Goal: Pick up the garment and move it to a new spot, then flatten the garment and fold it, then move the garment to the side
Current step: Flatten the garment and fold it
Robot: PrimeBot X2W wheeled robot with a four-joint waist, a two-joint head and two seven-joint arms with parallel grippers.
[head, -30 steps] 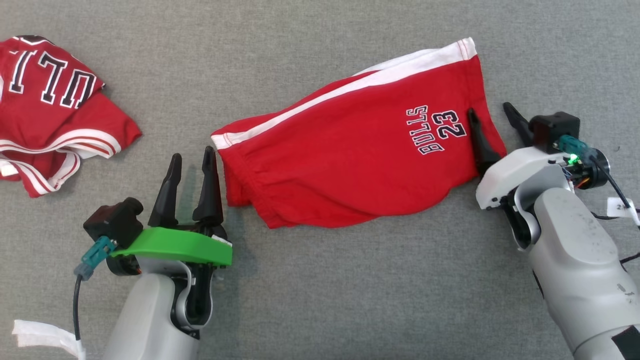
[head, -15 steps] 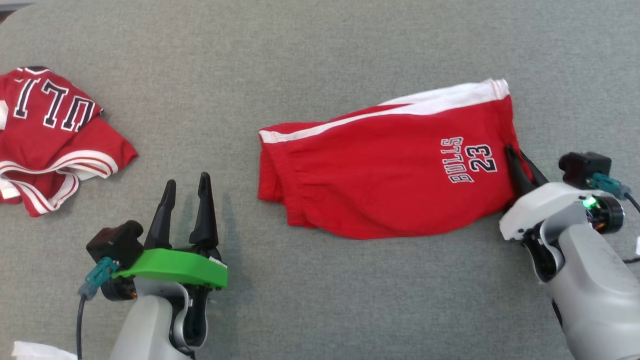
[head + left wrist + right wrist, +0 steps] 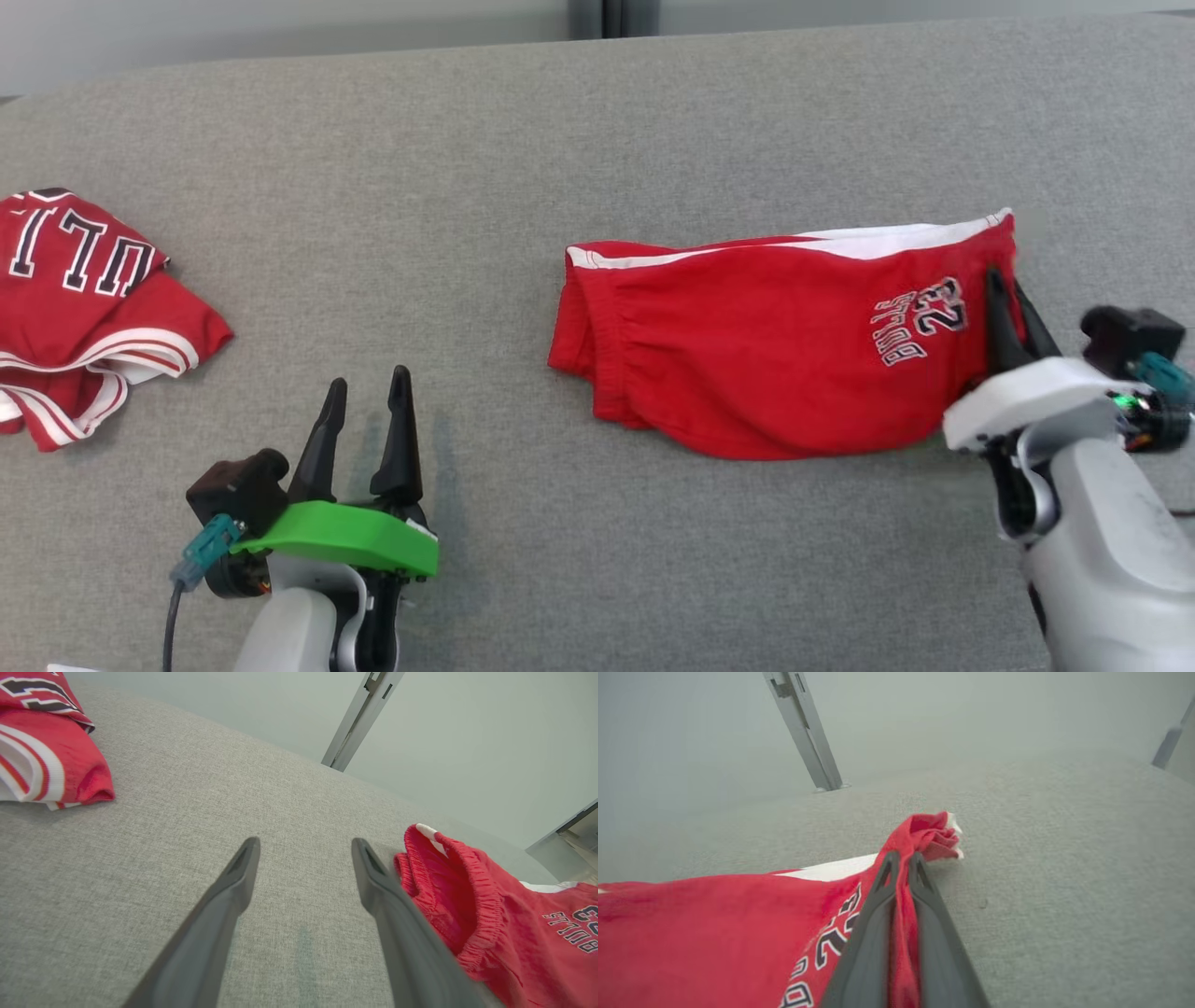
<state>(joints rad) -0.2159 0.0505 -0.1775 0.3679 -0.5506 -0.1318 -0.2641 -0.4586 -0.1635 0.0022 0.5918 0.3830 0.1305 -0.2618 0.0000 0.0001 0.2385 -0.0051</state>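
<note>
The garment (image 3: 766, 345) is a pair of red shorts with a white side stripe and "BULLS 23" print, folded and lying on the grey surface at centre right. My right gripper (image 3: 1004, 280) is shut on its right hem; in the right wrist view the red cloth (image 3: 924, 835) bunches between the tips of that gripper (image 3: 901, 858). My left gripper (image 3: 367, 387) stands open over bare surface, left of the shorts' waistband (image 3: 448, 882) and apart from it. In the left wrist view nothing lies between its fingers (image 3: 243, 868).
A second red garment (image 3: 84, 308), a jersey with white trim and black letters, lies crumpled at the far left (image 3: 46, 760). The grey padded table (image 3: 420, 187) ends at its far edge, with a metal post (image 3: 803, 732) behind it.
My right gripper has closed on the shorts' right hem and pulled the shorts to the right, away from the left gripper. The head view has also tilted, showing the table's far edge.
</note>
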